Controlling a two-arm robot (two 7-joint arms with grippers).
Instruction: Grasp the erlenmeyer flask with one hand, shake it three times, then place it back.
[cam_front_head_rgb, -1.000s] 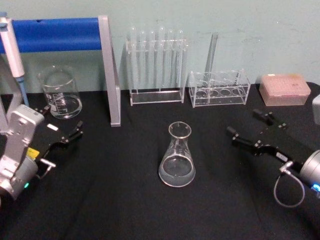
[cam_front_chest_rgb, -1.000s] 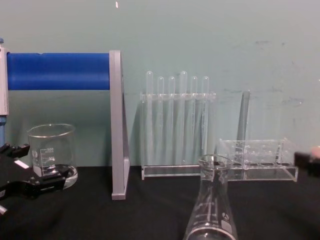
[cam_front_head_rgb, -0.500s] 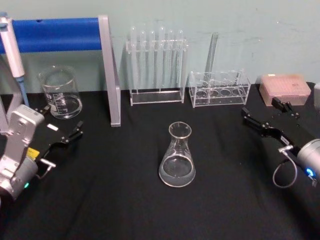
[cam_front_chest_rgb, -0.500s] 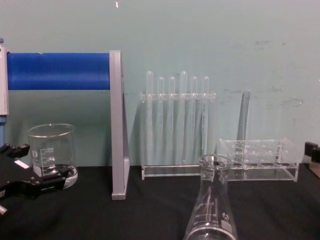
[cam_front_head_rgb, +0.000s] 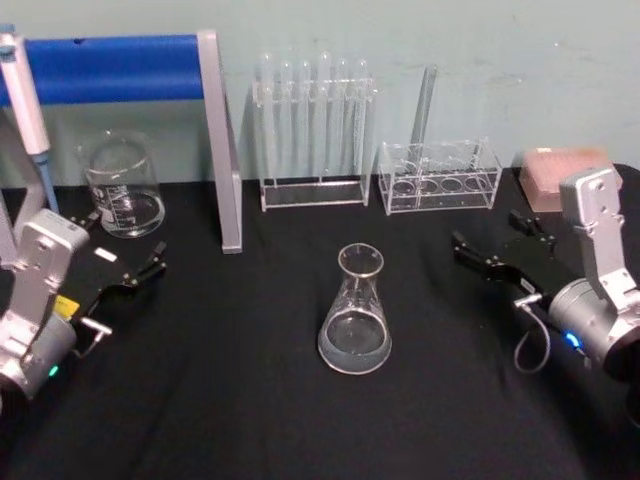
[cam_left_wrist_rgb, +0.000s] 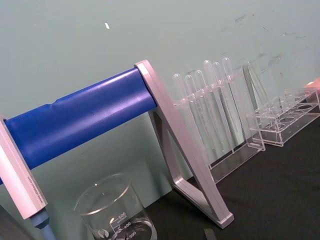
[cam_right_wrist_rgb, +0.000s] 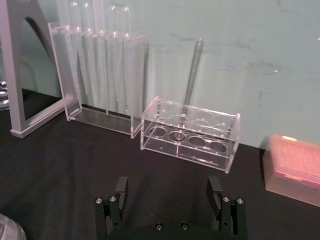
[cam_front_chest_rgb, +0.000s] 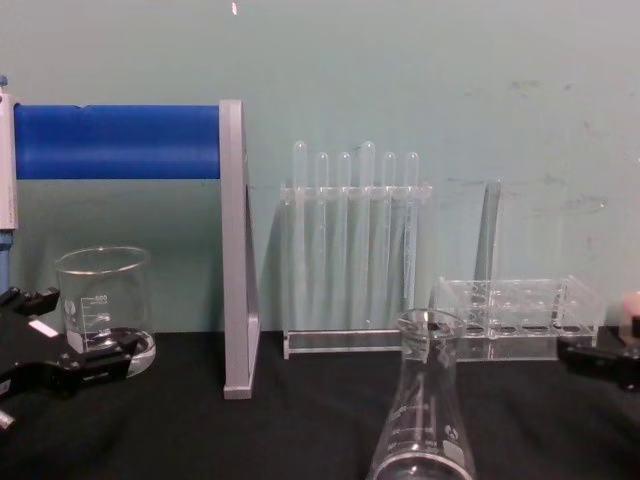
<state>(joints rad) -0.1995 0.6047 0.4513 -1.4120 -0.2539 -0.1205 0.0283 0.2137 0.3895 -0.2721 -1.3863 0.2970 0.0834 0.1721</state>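
One erlenmeyer flask stands upright in the middle of the black table, with nothing touching it. To its right, the right gripper hangs near it with its fingers spread apart. Over on the left, the left gripper waits with its fingers apart too. Farther back stand a glass beaker and two clear test tube racks by the wall.
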